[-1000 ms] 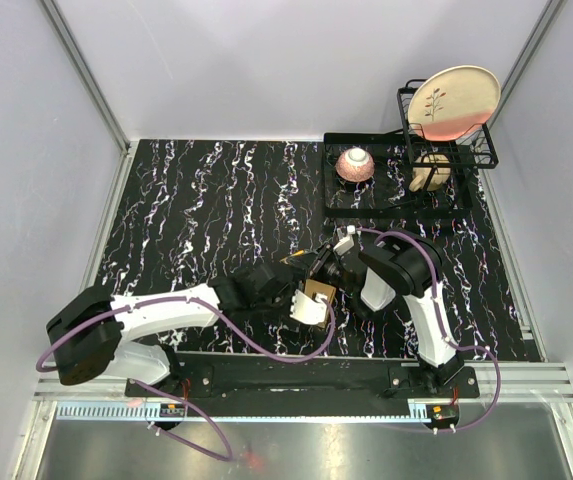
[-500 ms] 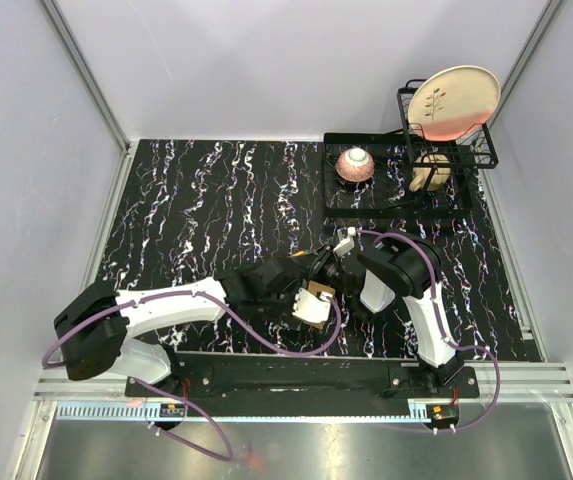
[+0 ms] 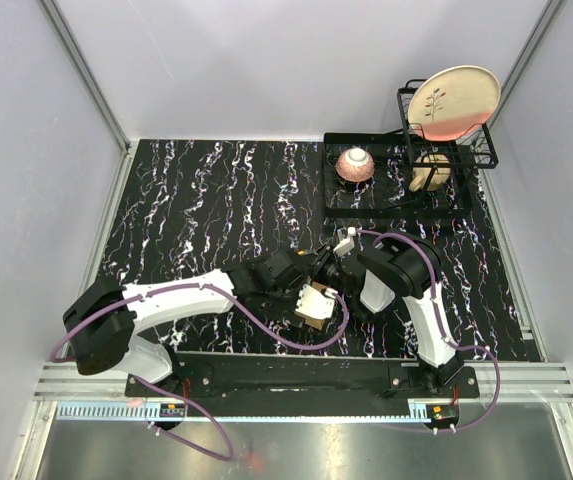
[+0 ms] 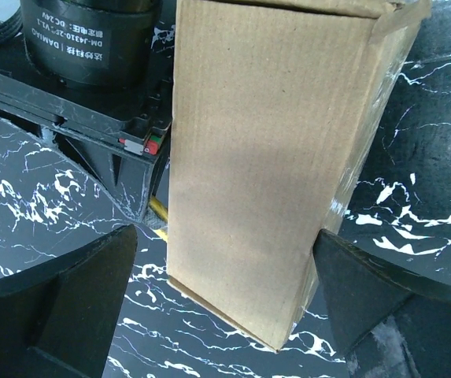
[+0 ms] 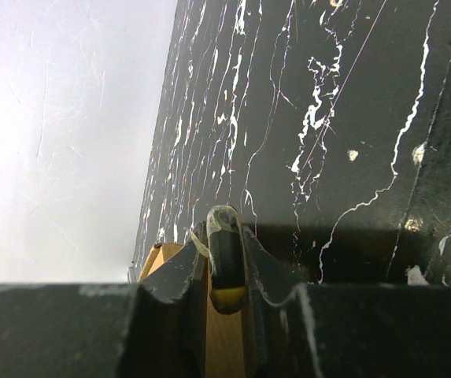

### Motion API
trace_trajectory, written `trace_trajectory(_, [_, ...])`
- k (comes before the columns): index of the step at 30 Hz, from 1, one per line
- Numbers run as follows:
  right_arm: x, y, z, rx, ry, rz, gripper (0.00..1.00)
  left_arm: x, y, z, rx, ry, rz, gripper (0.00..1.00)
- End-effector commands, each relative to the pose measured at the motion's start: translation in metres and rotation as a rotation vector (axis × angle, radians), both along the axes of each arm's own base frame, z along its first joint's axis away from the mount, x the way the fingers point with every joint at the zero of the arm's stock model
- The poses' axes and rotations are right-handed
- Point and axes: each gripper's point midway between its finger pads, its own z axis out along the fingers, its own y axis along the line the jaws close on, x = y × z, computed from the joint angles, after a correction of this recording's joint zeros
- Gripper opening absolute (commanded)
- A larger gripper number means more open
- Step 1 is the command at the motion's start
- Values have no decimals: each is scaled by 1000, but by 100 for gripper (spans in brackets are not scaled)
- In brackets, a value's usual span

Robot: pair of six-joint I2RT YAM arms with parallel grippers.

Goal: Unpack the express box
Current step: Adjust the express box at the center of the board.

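Observation:
The express box point(image 4: 264, 157), plain brown cardboard, stands on the black marbled table between my left gripper's point(image 4: 225, 295) wide-open fingers. The right fingertip point(image 4: 367, 291) is at the box's edge, while the left one point(image 4: 68, 299) stands apart from it. In the top view the box point(image 3: 319, 293) is mostly hidden under the left gripper point(image 3: 312, 302). My right gripper point(image 5: 227, 236) is shut on a black-and-yellow utility knife point(image 5: 227, 264), whose tip lies against the box's cardboard point(image 5: 162, 258). It sits just behind the box point(image 3: 334, 263).
A black wire tray point(image 3: 396, 208) at the back right holds a pink bowl point(image 3: 355, 164). A rack point(image 3: 486, 150) behind it carries an upright plate point(image 3: 453, 100). White walls close the table on the left, back and right.
The left arm has stretched further right, bringing its open gripper down around the box. The right arm and its knife have stayed put.

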Motion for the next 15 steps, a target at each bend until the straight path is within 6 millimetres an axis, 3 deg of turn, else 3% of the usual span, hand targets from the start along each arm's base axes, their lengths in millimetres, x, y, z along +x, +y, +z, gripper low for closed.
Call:
trace_trajectory(1, [-123,42,-34,-51,131,440,0,83,-50,125,-352,-387,116,99])
trace_trajectory(7, [-124,41,-31,-45,132,445,0,91,-48,149,-397,-412,163,99])
trace_trajectory(15, [-123,42,-30,-39,139,445,0,92,-49,150,-413,-413,173,99])
